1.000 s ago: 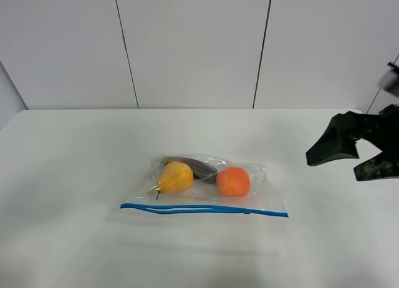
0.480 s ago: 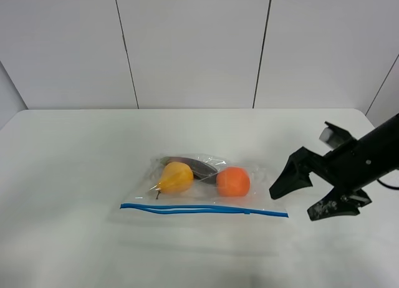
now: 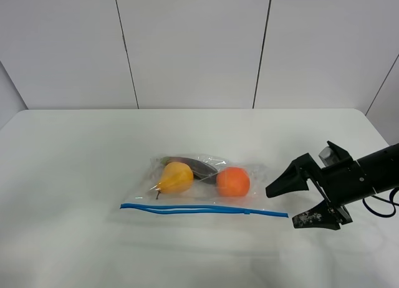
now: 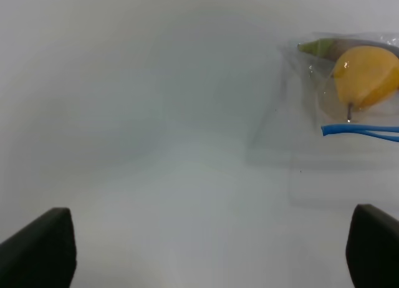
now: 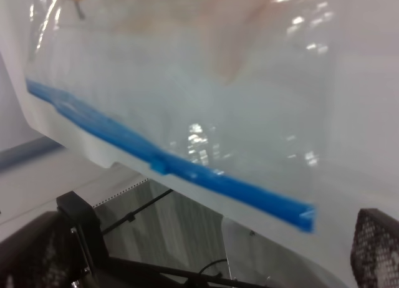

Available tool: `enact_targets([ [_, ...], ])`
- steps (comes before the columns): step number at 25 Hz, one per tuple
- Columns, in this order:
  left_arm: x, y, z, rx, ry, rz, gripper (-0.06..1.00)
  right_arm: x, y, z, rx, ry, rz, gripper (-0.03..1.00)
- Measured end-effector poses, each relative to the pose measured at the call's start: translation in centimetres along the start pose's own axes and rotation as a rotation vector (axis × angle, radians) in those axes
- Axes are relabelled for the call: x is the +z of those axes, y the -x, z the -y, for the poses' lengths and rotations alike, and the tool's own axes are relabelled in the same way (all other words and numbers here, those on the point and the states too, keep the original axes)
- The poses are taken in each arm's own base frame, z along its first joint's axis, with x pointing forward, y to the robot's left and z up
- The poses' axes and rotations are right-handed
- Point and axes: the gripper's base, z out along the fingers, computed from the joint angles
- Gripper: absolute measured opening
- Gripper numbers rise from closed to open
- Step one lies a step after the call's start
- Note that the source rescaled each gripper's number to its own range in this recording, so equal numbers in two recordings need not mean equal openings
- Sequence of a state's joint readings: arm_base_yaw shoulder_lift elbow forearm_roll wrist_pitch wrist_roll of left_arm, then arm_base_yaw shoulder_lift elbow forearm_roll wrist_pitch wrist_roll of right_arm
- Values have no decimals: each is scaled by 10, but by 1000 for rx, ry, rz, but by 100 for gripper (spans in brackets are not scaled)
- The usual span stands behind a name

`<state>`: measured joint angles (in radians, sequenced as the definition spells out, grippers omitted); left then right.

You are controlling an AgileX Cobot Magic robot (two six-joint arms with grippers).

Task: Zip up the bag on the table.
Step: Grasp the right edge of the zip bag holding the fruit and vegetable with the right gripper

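The clear bag (image 3: 259,188) lies flat on the white table (image 3: 75,163), with its blue zipper strip (image 3: 199,209) along the near edge. Inside are a yellow pear (image 3: 176,177), an orange (image 3: 233,181) and a dark item (image 3: 196,166). My right gripper (image 3: 289,205) is open and low, its fingers either side of the zipper's right end. The right wrist view shows the strip (image 5: 168,164) close up, ending between the fingers (image 5: 31,250). My left gripper (image 4: 206,241) is open and empty over bare table. The bag's left end with the pear (image 4: 365,76) lies well ahead of it.
A grey panelled wall (image 3: 193,45) stands behind the table's far edge. The table's rounded right corner (image 3: 361,113) is behind my right arm (image 3: 374,172). The left arm does not show in the exterior high view.
My right arm has come in from the right edge, moving left and down, until its open gripper reached the right end of the zipper strip. The bag has not moved.
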<state>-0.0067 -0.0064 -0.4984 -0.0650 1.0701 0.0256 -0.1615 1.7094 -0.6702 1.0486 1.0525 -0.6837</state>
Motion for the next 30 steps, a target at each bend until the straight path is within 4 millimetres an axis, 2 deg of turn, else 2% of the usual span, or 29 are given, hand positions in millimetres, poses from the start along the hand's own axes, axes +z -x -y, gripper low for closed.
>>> enact_targets([
  [5,0,0,0,0,0,0,100,22,10,22,50,45,-50,94],
  [10,0,0,0,0,0,0,100,30,15,23,78,152,-34,88],
  [16,0,0,0,0,0,0,100,29,14,21,70,175,-45,60],
  [20,0,0,0,0,0,0,100,30,14,21,71,175,-47,48],
  [30,0,0,0,0,0,0,100,30,14,21,72,175,-47,44],
])
